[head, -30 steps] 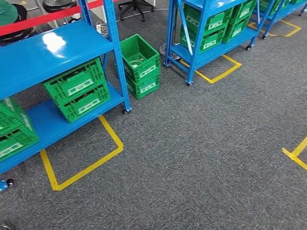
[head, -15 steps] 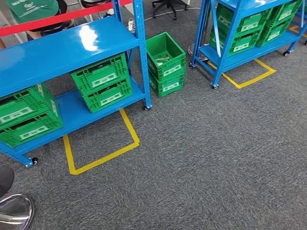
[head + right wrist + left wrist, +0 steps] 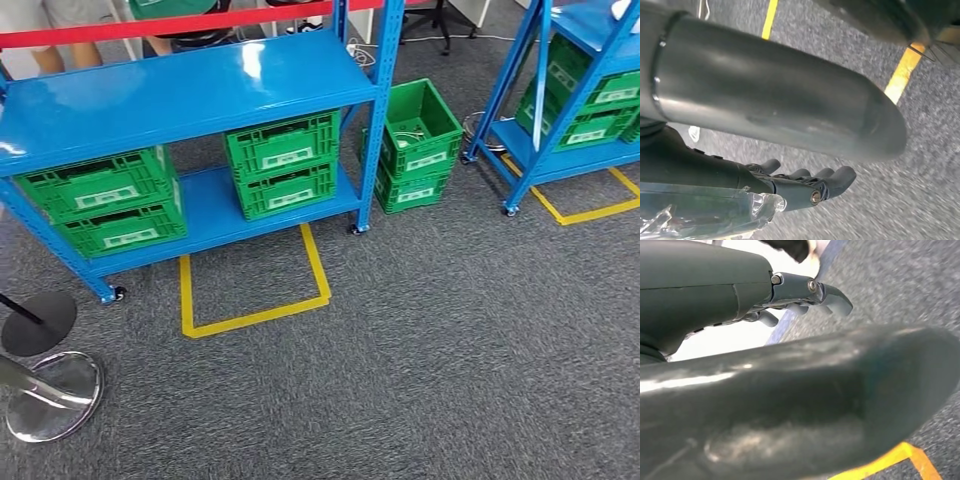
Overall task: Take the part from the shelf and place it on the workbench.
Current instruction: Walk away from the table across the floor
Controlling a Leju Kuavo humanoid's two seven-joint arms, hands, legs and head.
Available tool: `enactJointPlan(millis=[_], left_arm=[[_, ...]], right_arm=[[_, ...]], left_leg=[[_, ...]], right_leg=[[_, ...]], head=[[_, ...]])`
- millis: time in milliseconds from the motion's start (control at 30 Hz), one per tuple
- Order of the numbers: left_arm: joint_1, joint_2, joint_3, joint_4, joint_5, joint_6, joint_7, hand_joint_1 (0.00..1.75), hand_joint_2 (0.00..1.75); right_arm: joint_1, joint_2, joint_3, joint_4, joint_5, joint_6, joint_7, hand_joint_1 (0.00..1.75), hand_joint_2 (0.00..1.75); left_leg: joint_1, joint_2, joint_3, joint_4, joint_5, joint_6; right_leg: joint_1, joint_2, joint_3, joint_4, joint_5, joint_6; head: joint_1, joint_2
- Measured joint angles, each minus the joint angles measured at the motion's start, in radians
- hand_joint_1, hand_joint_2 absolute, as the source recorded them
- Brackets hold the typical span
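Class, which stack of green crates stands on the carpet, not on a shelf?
The green crate stack just right of the near blue shelf's post; the other stacks sit on shelf boards.

Two blue shelves, about nine green crates, two yellow floor outlines, two round stanchion bases.
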Motion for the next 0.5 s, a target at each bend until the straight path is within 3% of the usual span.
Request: enactJointPlan(millis=[67, 133, 167, 200, 267, 333, 400, 433, 467, 500], left_arm=[[-0.001, 0.001, 0.001, 0.000, 0.000, 0.000, 0.000, 0.00, 0.00], [-0.002, 0.002, 0.001, 0.000, 0.000, 0.000, 0.000, 0.00, 0.00], [0.000, 0.003, 0.001, 0.000, 0.000, 0.000, 0.000, 0.00, 0.00], [0.002, 0.004, 0.002, 0.000, 0.000, 0.000, 0.000, 0.00, 0.00], [0.006, 0.003, 0.003, 0.000, 0.000, 0.000, 0.000, 0.00, 0.00], [0.001, 0.001, 0.006, 0.001, 0.000, 0.000, 0.000, 0.00, 0.00], [-0.003, 0.001, 0.010, 0.001, 0.000, 0.000, 0.000, 0.00, 0.00], [-0.003, 0.001, 0.011, 0.001, 0.000, 0.001, 0.000, 0.00, 0.00], [-0.001, 0.001, 0.012, 0.001, 0.001, 0.001, 0.000, 0.00, 0.00], [0.000, 0.001, 0.013, 0.001, 0.001, 0.002, 0.000, 0.00, 0.00]], right_arm=[[-0.001, 0.001, 0.000, 0.000, 0.000, 0.000, 0.000, 0.00, 0.00], [-0.002, 0.003, 0.000, 0.001, 0.000, 0.000, 0.000, 0.00, 0.00], [-0.002, 0.004, 0.000, 0.002, 0.000, 0.000, 0.001, 0.00, 0.00], [-0.003, 0.004, 0.000, 0.002, 0.000, 0.000, 0.001, 0.00, 0.00], [-0.003, 0.006, 0.000, 0.002, 0.000, -0.001, 0.001, 0.00, 0.00], [-0.002, 0.007, 0.000, 0.002, 0.000, -0.001, 0.000, 0.00, 0.00], [0.001, 0.007, 0.000, 0.002, 0.000, -0.001, 0.001, 0.00, 0.00], [0.001, 0.007, 0.000, 0.002, 0.000, -0.001, 0.001, 0.00, 0.00], [0.000, 0.007, 0.000, 0.002, 0.000, -0.001, 0.001, 0.00, 0.00], [-0.001, 0.007, 0.000, 0.002, 0.000, -0.001, 0.000, 0.00, 0.00]], left_leg=[[0.002, -0.028, -0.003, 0.004, 0.001, -0.010], [0.003, -0.052, -0.012, 0.007, 0.006, -0.023], [0.004, -0.063, -0.017, 0.006, 0.010, -0.030], [0.007, -0.070, -0.020, 0.004, 0.013, -0.036], [0.006, -0.037, -0.035, 0.027, -0.002, -0.046], [0.002, 0.023, -0.081, 0.122, -0.055, -0.052], [0.002, 0.047, -0.141, 0.244, -0.105, -0.055], [0.003, 0.050, -0.155, 0.274, -0.109, -0.054], [0.002, 0.052, -0.151, 0.271, -0.096, -0.052], [0.000, 0.058, -0.128, 0.232, -0.069, -0.047]], right_leg=[[-0.010, 0.047, 0.056, -0.129, 0.056, 0.002], [-0.015, 0.083, 0.082, -0.186, 0.067, -0.003], [-0.014, 0.081, 0.083, -0.189, 0.066, -0.009], [-0.013, 0.070, 0.084, -0.189, 0.069, -0.016], [-0.012, 0.046, 0.087, -0.192, 0.074, -0.029], [-0.009, 0.018, 0.088, -0.194, 0.075, -0.039], [-0.005, -0.013, 0.088, -0.194, 0.072, -0.044], [-0.003, -0.027, 0.088, -0.194, 0.071, -0.046], [-0.001, -0.040, 0.089, -0.194, 0.070, -0.047], [0.000, -0.052, 0.091, -0.194, 0.068, -0.046]], head=[[0.000, 0.000], [0.001, 0.000], [0.001, 0.000], [0.001, 0.000], [-0.005, 0.000], [-0.014, 0.000], [-0.016, 0.000], [-0.016, 0.000], [-0.017, 0.000], [-0.017, 0.000]])
